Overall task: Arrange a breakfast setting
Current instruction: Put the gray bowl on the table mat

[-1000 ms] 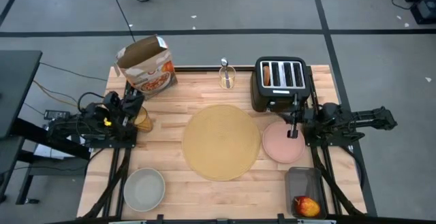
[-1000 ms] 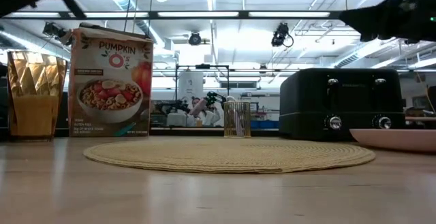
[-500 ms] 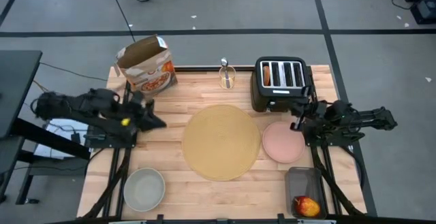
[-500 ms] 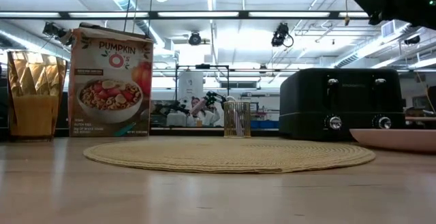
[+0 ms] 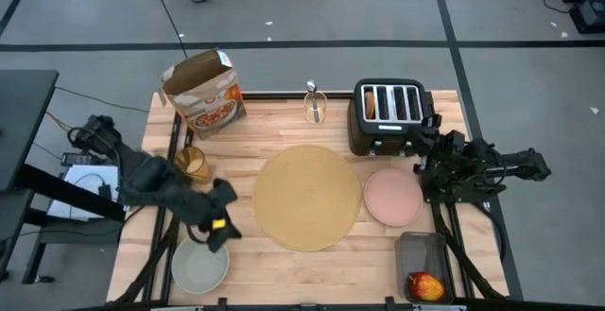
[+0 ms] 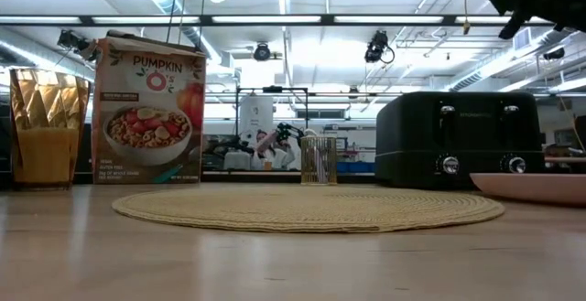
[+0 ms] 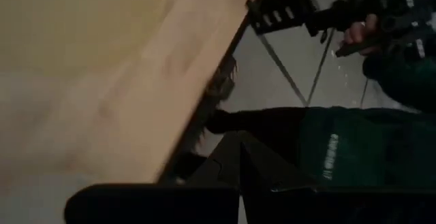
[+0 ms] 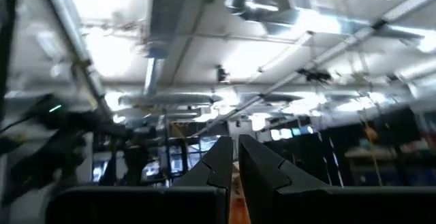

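Observation:
The round tan placemat (image 5: 307, 198) lies mid-table. The pink plate (image 5: 393, 198) lies right of it. The grey bowl (image 5: 200, 264) stands at the near left. The amber tumbler (image 5: 193, 164) stands at the left edge. A toast slice (image 5: 370, 105) sits in a slot in the black toaster (image 5: 390, 114). The spoon stands in a clear glass (image 5: 314, 103) at the far edge. The red apple (image 5: 425, 285) lies in a grey tray. My left gripper (image 5: 219, 233) is shut and empty high above the bowl's far rim. My right gripper (image 5: 423, 148) is shut, raised beside the toaster, tipped upward.
The orange cereal box (image 5: 203, 89) stands open at the far left corner. The grey tray (image 5: 423, 254) sits at the near right corner. A person in green clothing (image 7: 354, 142) stands beyond the table's edge in the left wrist view.
My left gripper has swung from beside the tumbler toward the table's near edge and now hangs over the grey bowl's far rim; the tumbler stays in place. My right gripper has risen from over the pink plate and tipped upward beside the toaster.

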`<action>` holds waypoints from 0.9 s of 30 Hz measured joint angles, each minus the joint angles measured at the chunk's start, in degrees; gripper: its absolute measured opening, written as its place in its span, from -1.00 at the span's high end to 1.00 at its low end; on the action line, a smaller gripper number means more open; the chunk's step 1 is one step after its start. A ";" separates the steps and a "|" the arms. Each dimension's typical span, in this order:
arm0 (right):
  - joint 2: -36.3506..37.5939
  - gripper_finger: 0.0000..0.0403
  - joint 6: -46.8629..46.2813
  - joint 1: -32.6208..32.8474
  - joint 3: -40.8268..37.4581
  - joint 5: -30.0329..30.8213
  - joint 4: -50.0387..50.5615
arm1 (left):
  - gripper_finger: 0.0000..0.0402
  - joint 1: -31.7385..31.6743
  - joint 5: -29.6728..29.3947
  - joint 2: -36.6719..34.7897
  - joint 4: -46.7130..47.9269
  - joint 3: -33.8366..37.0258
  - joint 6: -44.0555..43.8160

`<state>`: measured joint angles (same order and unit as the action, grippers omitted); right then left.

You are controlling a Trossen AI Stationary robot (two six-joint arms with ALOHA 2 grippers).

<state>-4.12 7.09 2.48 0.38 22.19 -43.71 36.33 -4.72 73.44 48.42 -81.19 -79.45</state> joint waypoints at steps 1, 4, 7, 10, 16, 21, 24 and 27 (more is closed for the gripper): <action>0.01 0.82 -2.15 0.00 0.01 1.29 -0.48 | 0.99 1.21 -0.03 1.29 -0.09 -0.91 -3.46; 0.02 0.82 -9.87 0.00 0.43 3.97 0.72 | 0.99 4.59 -0.34 5.37 0.83 -4.08 -10.67; 0.00 0.85 -21.77 0.04 2.33 3.99 6.99 | 1.00 7.24 -0.18 8.49 5.53 -5.55 -15.74; -0.79 0.91 -31.61 0.41 6.83 0.61 18.74 | 0.99 9.74 3.32 10.97 10.57 -5.55 -21.43; -6.86 0.96 -33.02 1.61 16.57 -4.12 33.34 | 0.74 15.63 0.51 12.38 14.11 -5.53 -31.35; -14.00 0.77 -32.56 2.28 21.09 -5.17 34.75 | 0.40 19.08 -1.35 13.73 13.32 -5.53 -39.13; -19.45 0.60 -31.90 2.74 23.13 -7.29 34.77 | 0.15 20.68 -1.19 16.13 12.61 -5.50 -40.55; -25.12 0.43 -29.09 3.78 25.53 -8.40 34.86 | -0.07 21.43 -1.19 18.74 12.46 -5.50 -39.53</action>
<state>-29.24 -22.00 6.26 25.92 13.79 -8.85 57.75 -5.91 92.18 60.89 -86.70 -118.98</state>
